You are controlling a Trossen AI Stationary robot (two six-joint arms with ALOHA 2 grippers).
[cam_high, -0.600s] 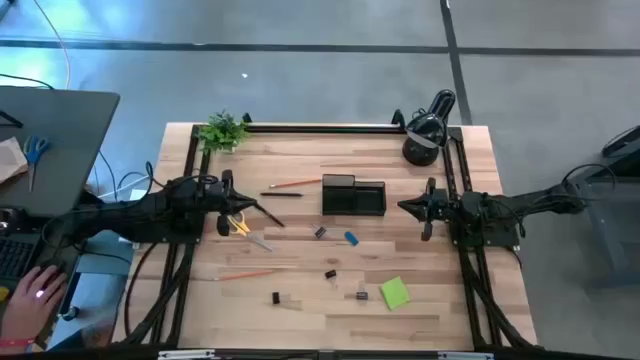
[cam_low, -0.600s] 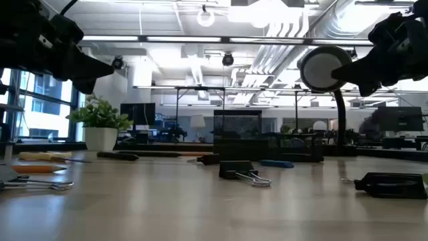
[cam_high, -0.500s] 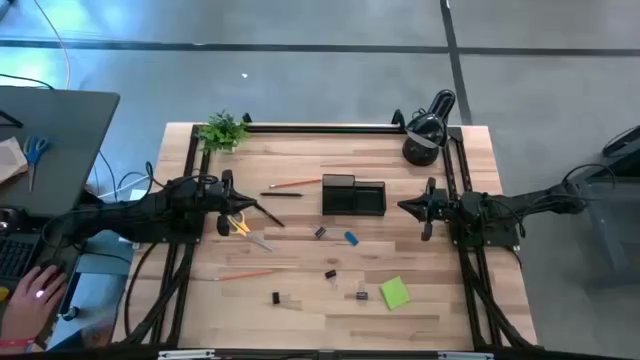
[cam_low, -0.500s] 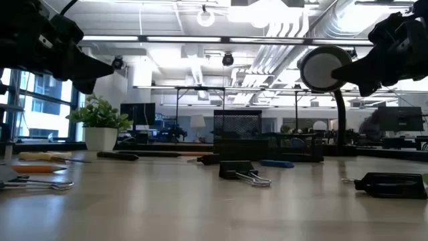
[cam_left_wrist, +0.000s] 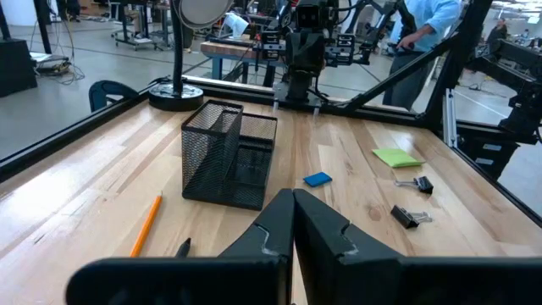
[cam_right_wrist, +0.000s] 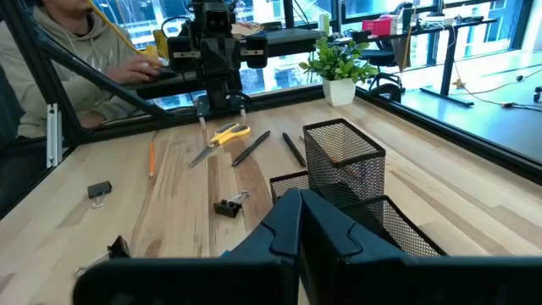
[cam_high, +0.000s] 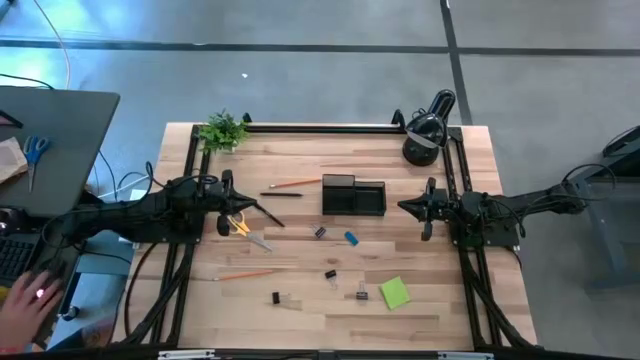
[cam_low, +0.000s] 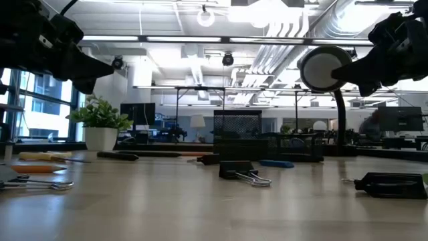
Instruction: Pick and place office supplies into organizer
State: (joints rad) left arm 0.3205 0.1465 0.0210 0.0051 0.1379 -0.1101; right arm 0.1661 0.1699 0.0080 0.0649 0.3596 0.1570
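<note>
Both grippers hang shut above the table and touch nothing. My left gripper point(cam_high: 248, 201) point(cam_left_wrist: 294, 199) is near the yellow-handled scissors point(cam_high: 240, 228). My right gripper point(cam_high: 404, 207) point(cam_right_wrist: 301, 196) is right of the black mesh organizer point(cam_high: 353, 196) point(cam_left_wrist: 229, 157), which stands at the table's middle. Lying flat on the wood are an orange pencil point(cam_high: 295, 183), a second pencil point(cam_high: 245, 274), a black pen point(cam_high: 283, 195), the blue block point(cam_high: 351, 238), several binder clips such as point(cam_high: 330, 274), and the lime-green sticky pad point(cam_high: 394, 292).
A black desk lamp point(cam_high: 425, 130) stands at the far right corner and a small green plant point(cam_high: 222, 130) at the far left corner. A black frame point(cam_high: 320, 127) runs along the far and side edges. A person's hand point(cam_high: 30, 295) rests on a desk left of the table.
Both arms and all the supplies have kept still. Only the person's hand on the desk to the left has shifted a little.
</note>
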